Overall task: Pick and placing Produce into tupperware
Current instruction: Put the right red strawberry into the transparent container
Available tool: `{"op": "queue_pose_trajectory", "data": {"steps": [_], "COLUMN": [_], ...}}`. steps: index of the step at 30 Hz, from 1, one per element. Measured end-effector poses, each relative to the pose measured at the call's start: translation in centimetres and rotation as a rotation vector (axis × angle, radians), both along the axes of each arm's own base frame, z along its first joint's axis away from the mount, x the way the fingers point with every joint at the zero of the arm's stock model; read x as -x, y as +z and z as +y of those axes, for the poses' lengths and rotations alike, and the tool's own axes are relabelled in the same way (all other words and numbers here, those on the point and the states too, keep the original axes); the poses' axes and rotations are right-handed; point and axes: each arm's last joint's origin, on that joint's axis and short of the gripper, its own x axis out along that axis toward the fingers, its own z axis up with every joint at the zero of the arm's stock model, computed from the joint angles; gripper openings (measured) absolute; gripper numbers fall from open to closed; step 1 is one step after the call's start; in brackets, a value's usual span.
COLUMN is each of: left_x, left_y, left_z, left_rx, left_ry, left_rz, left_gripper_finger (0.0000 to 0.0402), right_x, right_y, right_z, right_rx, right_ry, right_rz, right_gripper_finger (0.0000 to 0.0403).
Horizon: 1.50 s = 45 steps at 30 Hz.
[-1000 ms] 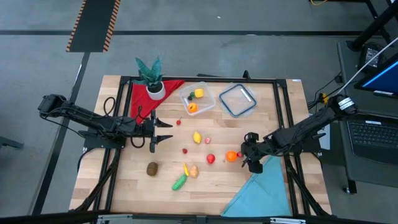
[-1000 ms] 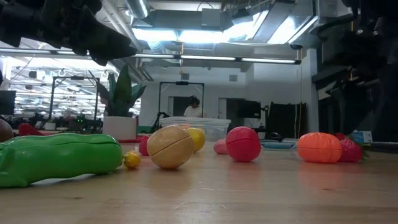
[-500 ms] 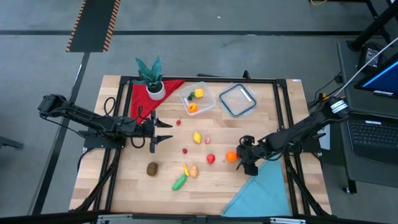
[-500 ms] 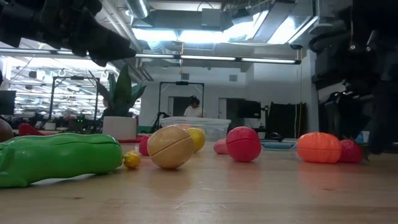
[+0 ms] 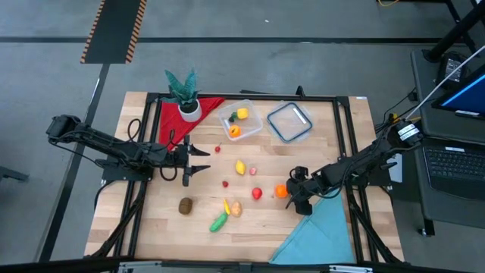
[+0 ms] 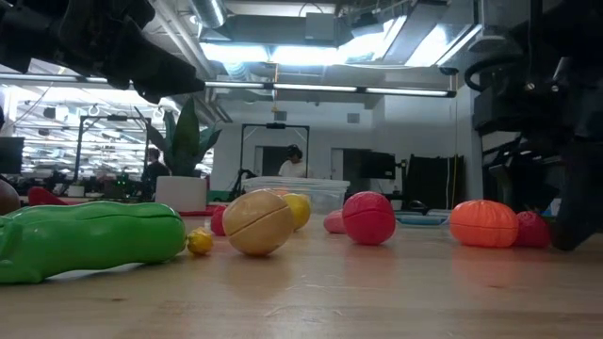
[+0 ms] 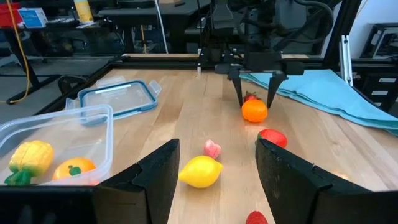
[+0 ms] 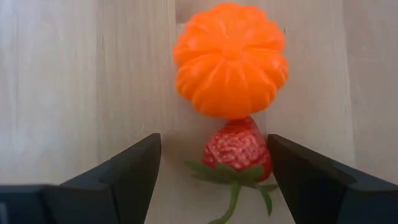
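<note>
Right gripper (image 8: 211,168) wide over strawberry (image 8: 237,151), which touches the orange (image 8: 231,59) near table's right edge: closing may knock both. Left gripper (image 7: 214,168) wide, empty.

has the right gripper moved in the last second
Yes. In the low view the right gripper has come down toward the table, closer to the orange, which stayed put.

Peeled orange (image 8: 231,60) touching strawberry (image 8: 237,151) on wooden table (image 8: 74,81), between spread right pincer (image 8: 214,177) fingers (image 8: 118,180)
</note>
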Motion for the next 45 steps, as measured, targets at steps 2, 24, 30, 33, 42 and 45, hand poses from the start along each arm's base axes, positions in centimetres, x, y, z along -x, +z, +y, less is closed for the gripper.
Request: {"op": "queue_pose_trajectory", "data": {"steps": [2,24,30,33,42,45], "left_x": [0.0,0.0,0.0,0.0,0.0,0.0], "left_y": [0.0,0.0,0.0,0.0,0.0,0.0], "left_z": [0.0,0.0,0.0,0.0,0.0,0.0], "left_rx": [0.000,-0.001,0.000,0.000,0.000,-0.001], "left_ry": [0.000,0.000,0.000,0.000,0.000,0.000], "left_rz": [0.000,0.000,0.000,0.000,0.000,0.000], "left_gripper_finger": [0.0204,0.0204,0.0204,0.0204,0.0204,0.0204], "right_x": [0.0,0.1,0.0,0.0,-0.4,-0.5], "right_y": [0.0,-0.1,0.0,0.1,0.4,0.8], "right_z": [0.0,-0.2,-0.6,-1.0,-2.1,-2.5], "right_rx": [0.000,0.013,-0.006,-0.009,-0.006,-0.014], "right_ry": [-0.002,-0.012,-0.079,-0.098,-0.113,-0.104], "right_rz": [0.000,0.015,0.012,0.012,0.002,-0.014], "right_gripper_finger": [0.0286,0.0146,0.0145,0.0145,0.0145,0.0145]}}
